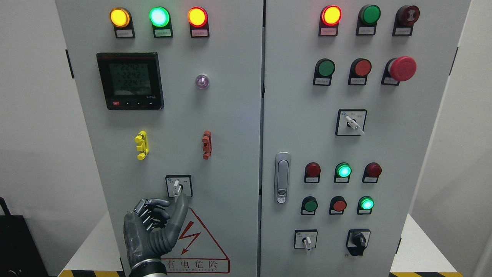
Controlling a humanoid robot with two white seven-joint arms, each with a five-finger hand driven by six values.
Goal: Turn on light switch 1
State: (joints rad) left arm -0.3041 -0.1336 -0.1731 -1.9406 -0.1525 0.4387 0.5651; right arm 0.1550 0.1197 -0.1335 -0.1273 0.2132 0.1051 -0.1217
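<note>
The left hand (153,231) is raised from the lower left, thumb pointing up (the other fingers (152,211) curled in), holding nothing.

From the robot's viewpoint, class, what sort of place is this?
Probably an industrial or electrical training room. A grey control cabinet carries lit indicator lamps, a digital meter and a red emergency stop button. The left hand reaches toward a rotary switch.

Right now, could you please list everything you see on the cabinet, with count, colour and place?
lit lamps: six; amber, green and red; both doors
meter: one, black, left door
clips: two, yellow and red, left door
rotary switches: four, white or black handles, both doors
push buttons: several, green and red, right door
emergency stop: one, red, right door
door handle: one, silver, right door
left hand: one, grey, thumb under the left-door switch
</note>
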